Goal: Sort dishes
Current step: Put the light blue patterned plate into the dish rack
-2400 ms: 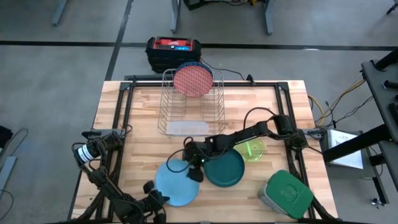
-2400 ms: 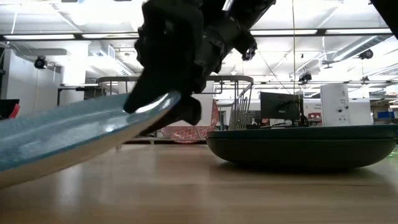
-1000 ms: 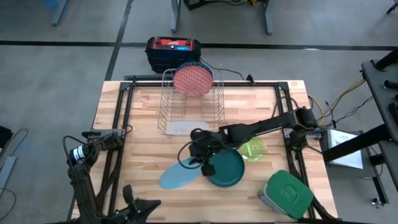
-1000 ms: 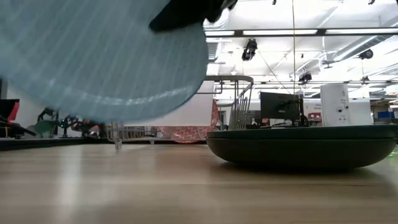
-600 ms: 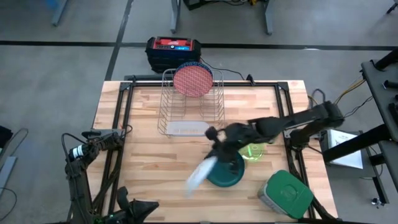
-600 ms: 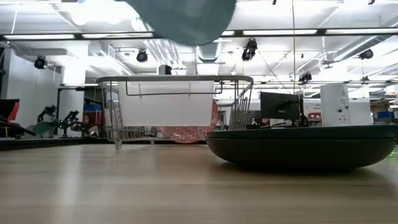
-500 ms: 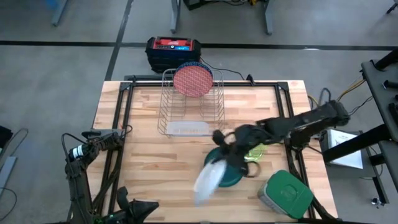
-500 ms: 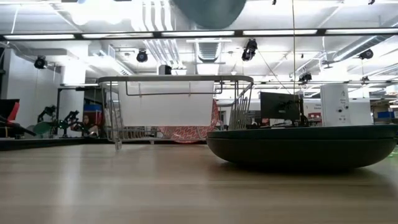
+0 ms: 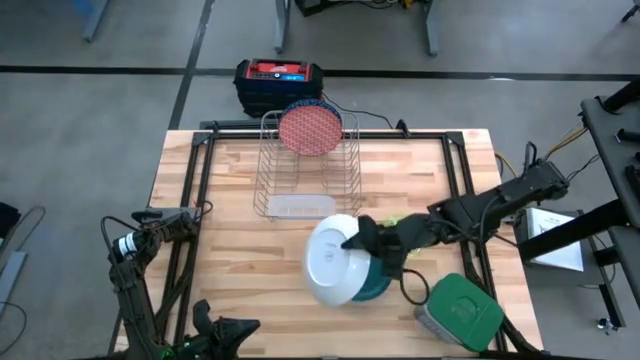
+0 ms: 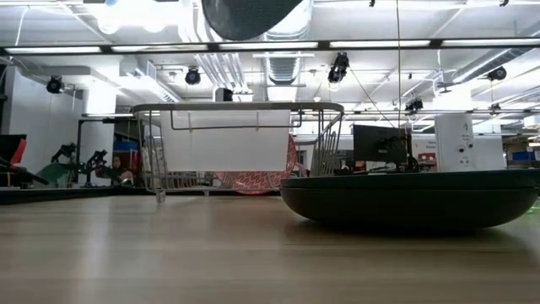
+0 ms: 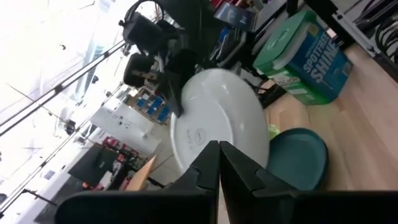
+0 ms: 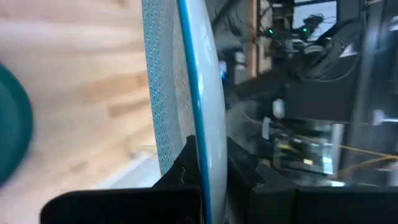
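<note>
My right gripper (image 12: 208, 186) is clamped on the rim of the light blue plate (image 9: 334, 260), jaws pinched nearly together with the thin edge between them. I hold the plate up off the counter (image 9: 230, 190), tilted on edge with its pale underside facing up, above the dark green plate (image 9: 378, 283) that lies flat on the wood. The neon-green cup (image 9: 392, 222) peeks out just behind my arm. The red-patterned plate (image 9: 310, 128) stands upright in the wire rack (image 9: 300, 170). My left gripper (image 11: 219, 163) waits at the counter's near left corner, jaws together and empty.
</note>
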{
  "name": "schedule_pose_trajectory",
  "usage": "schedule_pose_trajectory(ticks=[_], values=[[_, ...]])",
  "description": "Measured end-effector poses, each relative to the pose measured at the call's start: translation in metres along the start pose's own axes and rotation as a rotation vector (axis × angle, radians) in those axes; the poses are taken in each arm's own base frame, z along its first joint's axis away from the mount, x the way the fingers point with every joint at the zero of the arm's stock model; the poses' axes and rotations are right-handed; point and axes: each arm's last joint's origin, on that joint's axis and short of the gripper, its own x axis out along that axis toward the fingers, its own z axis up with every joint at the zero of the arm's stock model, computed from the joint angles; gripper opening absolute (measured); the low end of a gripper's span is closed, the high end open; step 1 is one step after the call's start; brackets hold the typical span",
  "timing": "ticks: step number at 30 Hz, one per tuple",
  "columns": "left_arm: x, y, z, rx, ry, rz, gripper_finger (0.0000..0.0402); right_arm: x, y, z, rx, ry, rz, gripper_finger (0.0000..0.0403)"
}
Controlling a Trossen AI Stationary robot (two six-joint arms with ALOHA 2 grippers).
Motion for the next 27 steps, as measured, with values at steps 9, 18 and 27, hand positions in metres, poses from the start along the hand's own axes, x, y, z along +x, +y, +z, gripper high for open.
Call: schedule_pose_trajectory(ticks=[9,18,27], values=[[0.002,0.0,-0.002,0.019,-0.005,0.011,0.0,0.003,-0.015,0.008,-0.335,0.031,-0.179,0.0012],[0.002,0.0,-0.001,0.018,-0.004,0.01,0.0,0.003,-0.033,0.002,-0.673,0.139,-0.337,0.0012],[0.002,0.0,-0.002,0.021,0.004,0.002,0.0,0.005,-0.035,-0.006,-1.034,0.221,-0.306,0.0012]])
